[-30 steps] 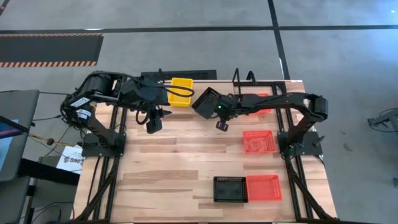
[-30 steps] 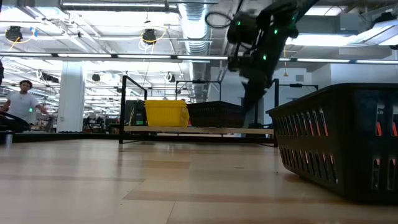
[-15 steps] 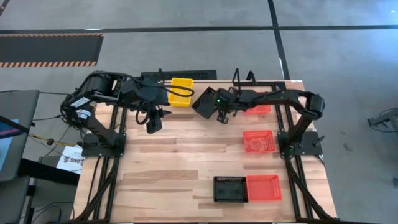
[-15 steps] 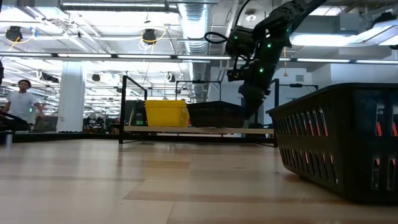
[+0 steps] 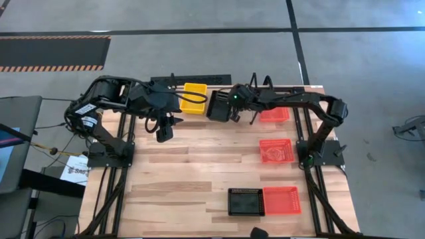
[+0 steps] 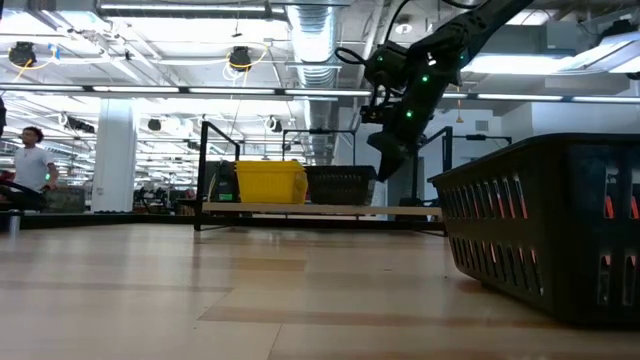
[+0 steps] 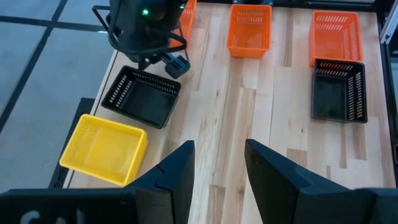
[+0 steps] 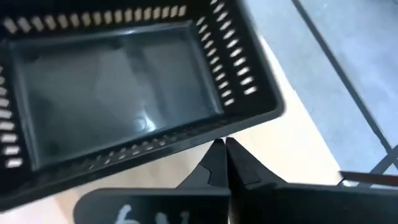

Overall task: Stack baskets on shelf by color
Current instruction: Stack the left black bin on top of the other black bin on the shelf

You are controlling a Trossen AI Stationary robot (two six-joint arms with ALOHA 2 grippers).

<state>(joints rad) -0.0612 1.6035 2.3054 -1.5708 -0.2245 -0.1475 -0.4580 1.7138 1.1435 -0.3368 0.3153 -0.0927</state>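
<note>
A black basket [image 5: 218, 107] sits flat on the shelf [image 6: 320, 209], right beside a yellow basket [image 5: 194, 97]. A red-orange basket [image 5: 273, 114] sits farther right on the shelf. My right gripper [image 8: 222, 146] is shut, and its tips meet the black basket's right-hand wall. It also shows in the low view [image 6: 383, 165], beside that basket [image 6: 340, 185]. My left gripper [image 7: 217, 162] hangs open above the table's left half, holding nothing. My right gripper pushes with its shut fingertips [image 8: 216, 149] against the outer face of the black basket's right-hand wall [image 8: 186, 134], toward its far corner. The fingers slant down from the table's right. The basket stands flat on the shelf board.
One red-orange basket [image 5: 275, 151] lies on the table at the right. A black basket [image 5: 245, 201] and a red-orange one [image 5: 281, 199] lie side by side near the front edge. Bare wood spans the middle and left. A person [image 6: 30, 165] stands far off in the room.
My right gripper has moved toward the table's far side, staying shut, up against the black basket. The basket stood askew on the shelf. It has turned square and slid left, up to the yellow basket.
</note>
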